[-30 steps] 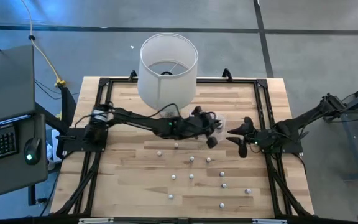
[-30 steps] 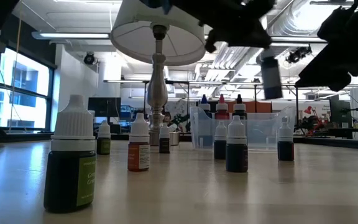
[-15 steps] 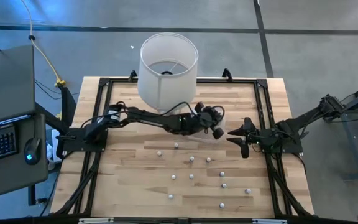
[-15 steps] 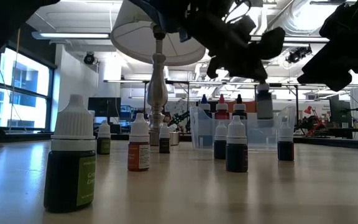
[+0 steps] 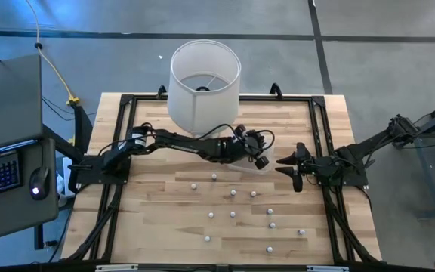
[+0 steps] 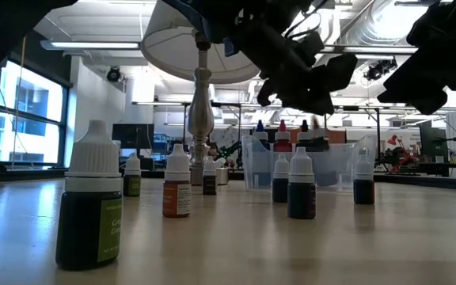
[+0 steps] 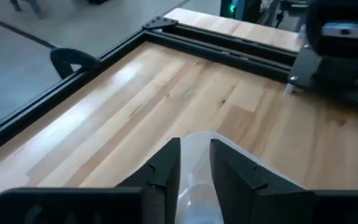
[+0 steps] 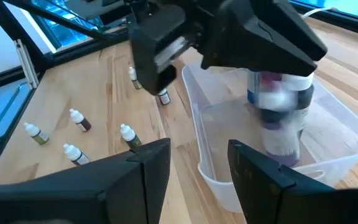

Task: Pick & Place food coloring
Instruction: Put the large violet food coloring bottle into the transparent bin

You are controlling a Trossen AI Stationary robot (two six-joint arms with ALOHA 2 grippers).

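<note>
- Small dark food coloring bottle point(image 8: 281, 118) with a white end: just under the left gripper point(image 8: 241, 31), over the inside of the clear plastic tub point(image 8: 347, 134), blurred; cannot tell if touching the fingers.
- Three more little bottles point(image 6: 282, 136) with blue, red and dark caps: standing in the tub, below the left gripper in the low view.
- Left gripper: fingers point(image 7: 166, 163) spread a little, nothing between them, only the tub showing through the gap.
- Right gripper point(image 8: 197, 149): just beside the tub, on the far side from the left gripper, fingers spread, holding nothing.
- Many white-capped little bottles point(image 5: 232, 193): standing apart on the wooden table point(image 5: 165, 219), nearer the front edge than both grippers.
- Big white lampshade point(image 5: 205, 83): behind the left gripper, near the table's back edge.
</note>
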